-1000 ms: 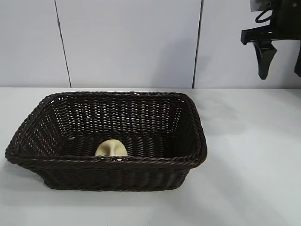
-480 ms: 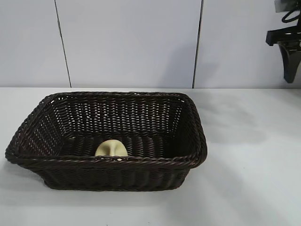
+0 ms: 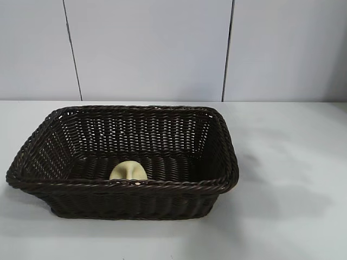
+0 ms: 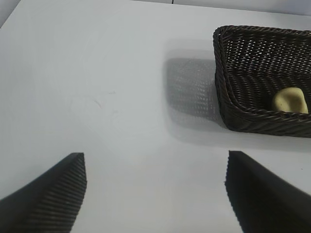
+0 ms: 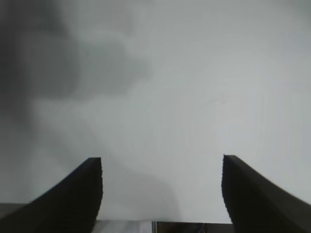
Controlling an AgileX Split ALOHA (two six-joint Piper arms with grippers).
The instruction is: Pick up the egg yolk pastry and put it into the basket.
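Note:
The pale yellow egg yolk pastry [image 3: 128,171] lies inside the dark brown woven basket [image 3: 124,187], close behind its near wall. The left wrist view shows the same pastry [image 4: 290,100] in the basket [image 4: 233,104] from the side. My left gripper [image 4: 155,162] is open over bare table, well away from the basket, with nothing between its fingers. My right gripper [image 5: 162,162] is open too, over bare white table, holding nothing. Neither arm shows in the exterior view.
The white table [image 3: 287,179] spreads wide on the basket's right and in front of it. A pale panelled wall [image 3: 152,49] stands behind. A soft shadow [image 3: 293,203] lies on the table at the right.
The right arm, seen at the exterior view's upper right a second ago, has moved off to the right and out of that view. The basket and pastry have not moved.

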